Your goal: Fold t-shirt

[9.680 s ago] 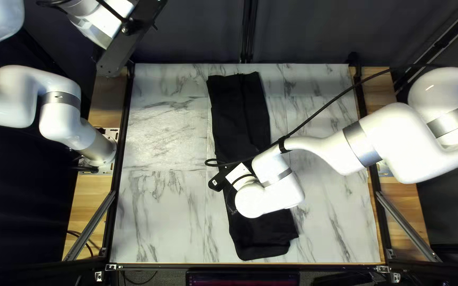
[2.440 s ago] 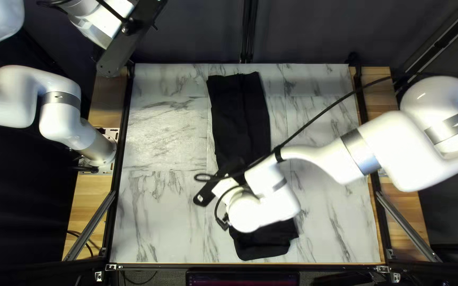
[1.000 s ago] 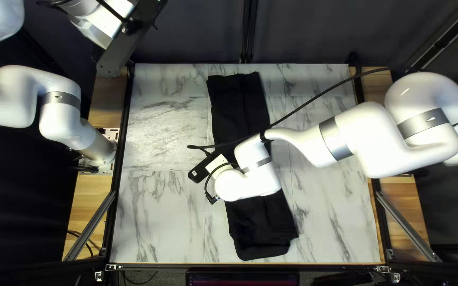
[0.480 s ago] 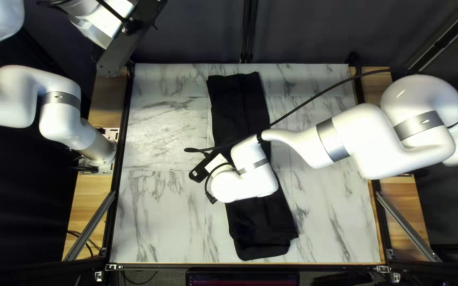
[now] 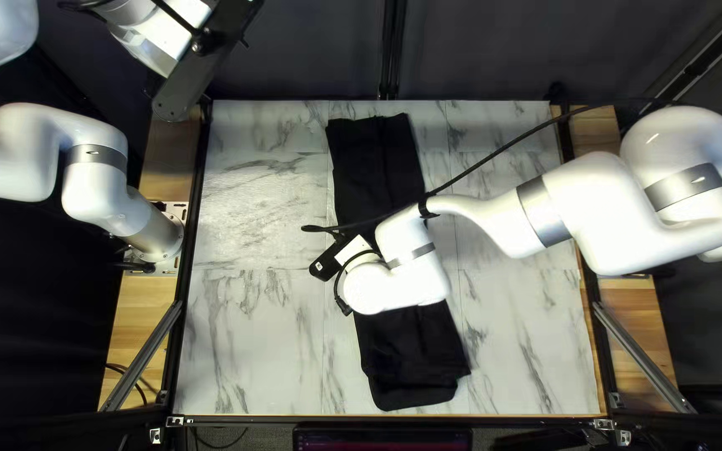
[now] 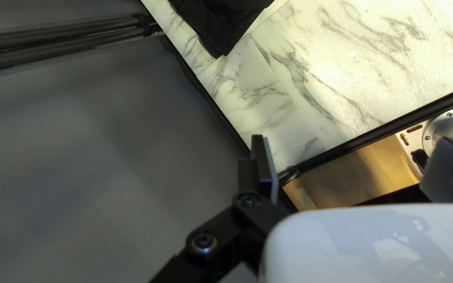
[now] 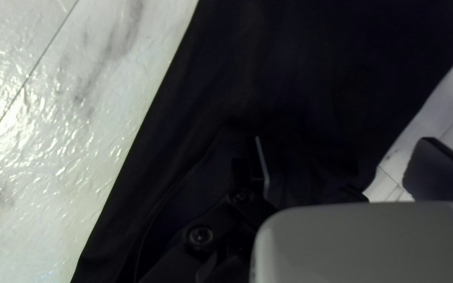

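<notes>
The black t-shirt (image 5: 378, 175) lies as a long narrow strip from near the table's far edge toward the near edge, with layered edges at its near end. My left gripper (image 5: 181, 93) is raised past the far left corner, its fingertips hidden there. In its own view the left gripper (image 6: 353, 152) stands open and empty, and the shirt's far end (image 6: 226, 23) is well ahead. Over the shirt's middle hangs my right gripper (image 5: 351, 249), fingers hidden by the arm. Its wrist view shows the right gripper (image 7: 343, 152) open just over the dark cloth (image 7: 310, 68); contact is unclear.
The marble-patterned table (image 5: 252, 334) shows on both sides of the shirt. Black rails (image 5: 187, 242) border it, with wooden strips (image 5: 139, 334) outside. A cable (image 5: 503, 159) runs from my right arm above the table. A dark curtain (image 5: 495, 50) hangs behind.
My right arm went toward the far edge after 2.4 seconds ago; over the last half second it has drifted slightly back toward its base's side. The left arm and the shirt look unchanged.
</notes>
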Controlling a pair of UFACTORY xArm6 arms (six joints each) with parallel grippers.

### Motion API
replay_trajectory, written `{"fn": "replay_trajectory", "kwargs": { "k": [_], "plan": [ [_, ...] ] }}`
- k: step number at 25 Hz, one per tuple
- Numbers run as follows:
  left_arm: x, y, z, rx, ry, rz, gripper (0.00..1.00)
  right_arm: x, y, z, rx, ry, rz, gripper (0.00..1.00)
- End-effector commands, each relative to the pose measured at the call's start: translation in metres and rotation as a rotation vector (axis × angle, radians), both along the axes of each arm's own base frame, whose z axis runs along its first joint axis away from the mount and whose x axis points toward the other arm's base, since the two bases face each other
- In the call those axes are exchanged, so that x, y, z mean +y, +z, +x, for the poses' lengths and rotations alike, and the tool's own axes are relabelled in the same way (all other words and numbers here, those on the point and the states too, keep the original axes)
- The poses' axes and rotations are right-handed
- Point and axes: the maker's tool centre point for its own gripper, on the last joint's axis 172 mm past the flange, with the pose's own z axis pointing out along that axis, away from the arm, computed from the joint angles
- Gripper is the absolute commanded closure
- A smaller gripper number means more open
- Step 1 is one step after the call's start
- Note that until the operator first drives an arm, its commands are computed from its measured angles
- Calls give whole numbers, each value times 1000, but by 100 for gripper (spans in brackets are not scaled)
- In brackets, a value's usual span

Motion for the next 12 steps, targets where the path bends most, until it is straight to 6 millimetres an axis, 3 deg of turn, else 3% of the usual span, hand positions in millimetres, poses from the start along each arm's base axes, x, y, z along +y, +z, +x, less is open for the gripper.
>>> {"fn": "replay_trajectory", "kwargs": {
  "k": [1, 12],
  "plan": [
    [0, 0, 0, 0, 0, 0, 0, 0, -9, 9, -3, 18, 2, 0],
    [0, 0, 0, 0, 0, 0, 0, 0, -22, 17, -13, 53, 22, 0]
  ]
}}
